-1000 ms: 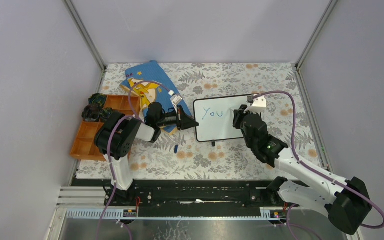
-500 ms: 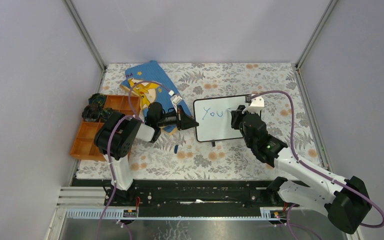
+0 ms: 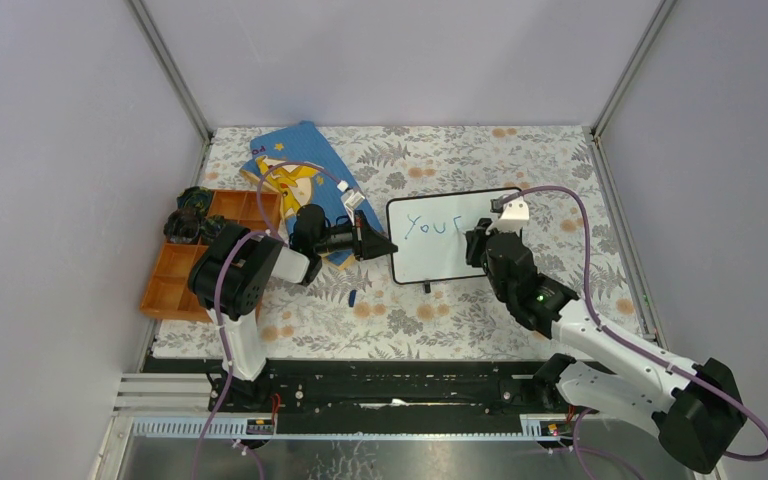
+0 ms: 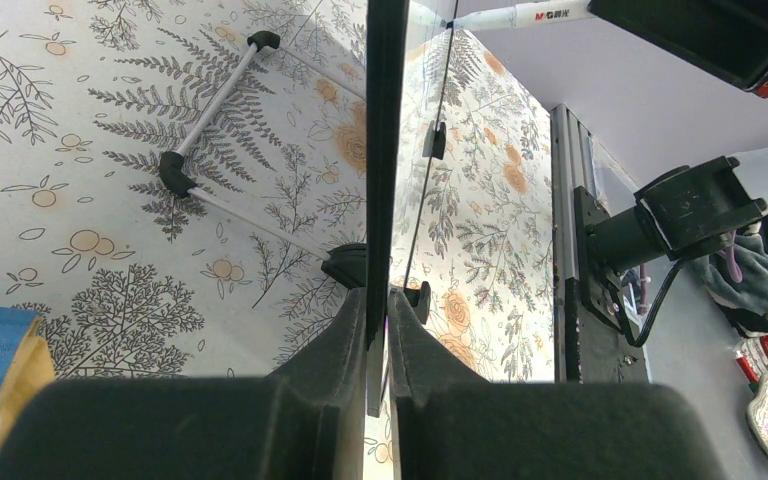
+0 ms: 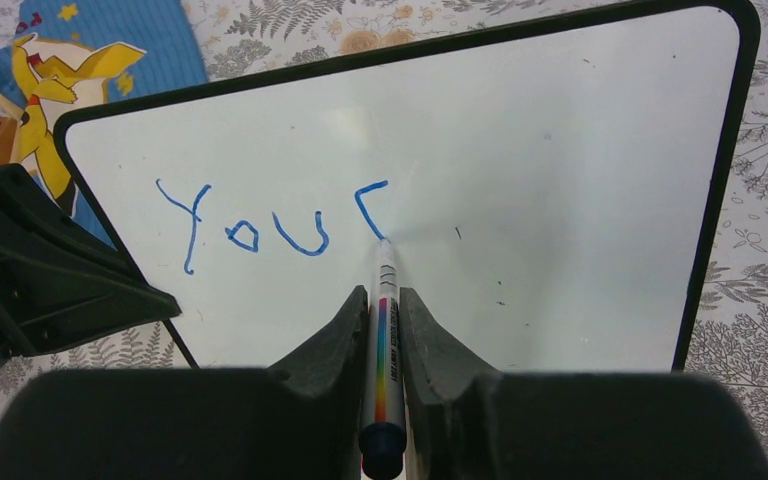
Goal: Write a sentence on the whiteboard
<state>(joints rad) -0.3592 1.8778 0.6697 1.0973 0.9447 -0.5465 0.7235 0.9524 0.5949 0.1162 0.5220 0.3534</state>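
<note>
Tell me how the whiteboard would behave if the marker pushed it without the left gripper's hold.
Probably stiff: the whiteboard shows a straight edge beyond the left gripper. Likely light, being thin. Its glossy face mirrors the cloth, so it is probably slippery. On small black feet it might skid or rock when the marker pushes.

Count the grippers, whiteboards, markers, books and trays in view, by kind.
grippers: 2, left gripper and right gripper
whiteboard: 1
marker: 1
picture book: 1
orange tray: 1
total: 6
</note>
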